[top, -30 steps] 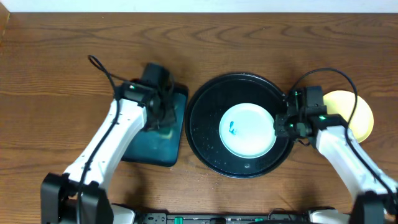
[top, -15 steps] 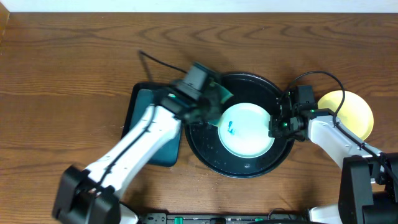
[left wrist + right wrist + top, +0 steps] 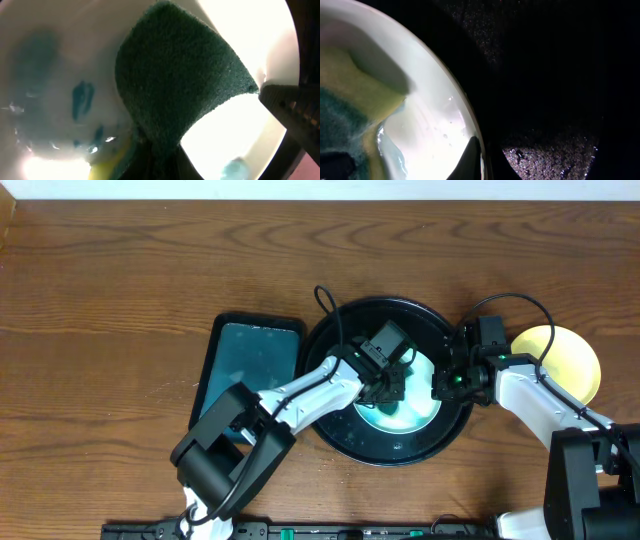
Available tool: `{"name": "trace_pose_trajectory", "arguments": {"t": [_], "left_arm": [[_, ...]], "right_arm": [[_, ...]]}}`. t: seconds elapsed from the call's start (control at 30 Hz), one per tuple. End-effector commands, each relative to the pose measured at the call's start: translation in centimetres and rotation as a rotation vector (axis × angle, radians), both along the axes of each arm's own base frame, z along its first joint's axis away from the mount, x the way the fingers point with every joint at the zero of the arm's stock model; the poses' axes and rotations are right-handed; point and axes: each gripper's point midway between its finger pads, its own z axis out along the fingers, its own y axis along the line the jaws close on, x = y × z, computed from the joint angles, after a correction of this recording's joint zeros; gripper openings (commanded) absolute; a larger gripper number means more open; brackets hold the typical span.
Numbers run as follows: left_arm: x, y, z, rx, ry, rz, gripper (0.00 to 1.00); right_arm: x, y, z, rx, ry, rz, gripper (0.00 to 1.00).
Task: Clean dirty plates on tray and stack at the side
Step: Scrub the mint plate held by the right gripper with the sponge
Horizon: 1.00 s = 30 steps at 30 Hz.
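Presently — scrub step in hand. The left gripper (image 3: 390,380) is closed on the green sponge (image 3: 175,85), and the sponge is pressed flat on the white plate (image 3: 425,402). That plate lies inside the black tray (image 3: 330,425), slightly right of its centre. Teal smears (image 3: 82,100) are seen on the plate just beside the sponge's edge, not yet under it. The right gripper (image 3: 447,385) is drawn narrow at the plate's right rim; in the right wrist view one fingertip (image 3: 470,157) is seen lying on the rim, so the rim is judged to be pinched and the plate steadied. A yellow plate (image 3: 575,360) rests on the table to the right, outside the tray. The teal tray (image 3: 245,370) at the left is seen wet, with no sponge on it.

Risks noted:
- The rim hold is thin and the surface is wet — a hard sideways wipe could pull the plate free and slide it across the tray.
- Downward pressure near the edge could tip the plate against the pinch.
- The two grippers are close; a wipe carried too far right could bring sponge and right fingers into contact.
- Smears could be spread, not lifted, if the sponge is only dragged once.
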Motion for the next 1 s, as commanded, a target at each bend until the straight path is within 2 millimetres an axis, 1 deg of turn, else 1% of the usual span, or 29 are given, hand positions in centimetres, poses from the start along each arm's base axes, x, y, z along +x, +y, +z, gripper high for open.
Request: {"name": "trace_pose_trajectory", "arguments": {"t": [0.0, 0.07, 0.13, 0.23, 0.3, 0.33, 0.37, 0.43, 0.5, 0.53, 0.6, 0.67, 0.7, 0.8, 0.87, 0.97], "left_arm": [[0.0, 2.4, -3.9, 0.132, 0.048, 0.069, 0.07], [0.9, 5.6, -4.4, 0.263, 0.011, 0.139, 0.08], [1.5, 8.4, -4.4, 0.373, -0.013, 0.196, 0.08], [2.2, 12.1, -3.8, 0.527, -0.05, 0.24, 0.08], [2.7, 13.6, -3.1, 0.6, -0.076, 0.253, 0.08], [3.1, 14.7, -2.4, 0.662, -0.108, 0.26, 0.07], [3.4, 15.1, -2.0, 0.691, -0.126, 0.262, 0.07], [3.6, 15.1, -1.8, 0.696, -0.137, 0.26, 0.07], [3.3, 14.5, -2.1, 0.662, -0.114, 0.257, 0.08], [3.1, 13.8, -2.3, 0.626, -0.09, 0.252, 0.08], [2.3, 11.6, -2.9, 0.511, -0.017, 0.235, 0.07], [1.4, 8.5, -3.2, 0.355, 0.069, 0.206, 0.07], [0.9, 6.5, -3.1, 0.257, 0.112, 0.182, 0.07], [0.1, 1.9, -2.3, 0.039, 0.167, 0.112, 0.07], [-0.2, 0.4, -2.0, -0.007, 0.168, 0.095, 0.08], [-1.1, -1.0, -1.8, -0.024, 0.159, 0.068, 0.08]], "right_arm": [[-1.2, -0.6, -1.8, -0.051, 0.064, 0.0, 0.01], [-1.4, -0.6, -1.9, -0.053, 0.072, 0.001, 0.01], [-1.5, -0.6, -1.9, -0.054, 0.076, 0.002, 0.01], [-1.6, -0.7, -1.9, -0.055, 0.075, 0.008, 0.01], [-1.5, -0.7, -1.9, -0.056, 0.074, 0.012, 0.01], [-1.6, -0.7, -1.9, -0.056, 0.075, 0.012, 0.01], [-1.6, -0.7, -1.9, -0.056, 0.075, 0.012, 0.01], [-1.6, -0.6, -1.9, -0.056, 0.075, 0.016, 0.01], [-1.6, -0.6, -1.9, -0.058, 0.073, 0.023, 0.01], [-1.6, -0.6, -1.9, -0.058, 0.073, 0.024, 0.01], [-1.6, -0.6, -1.9, -0.059, 0.071, 0.031, 0.01], [-1.6, -0.6, -1.9, -0.061, 0.069, 0.041, 0.01], [-1.6, -0.6, -1.9, -0.062, 0.068, 0.046, 0.01], [-1.6, -0.5, -1.9, -0.062, 0.068, 0.05, 0.01], [-1.6, -0.3, -1.9, -0.062, 0.067, 0.056, 0.01], [-1.7, -0.1, -1.9, -0.062, 0.066, 0.065, 0.01]]}}
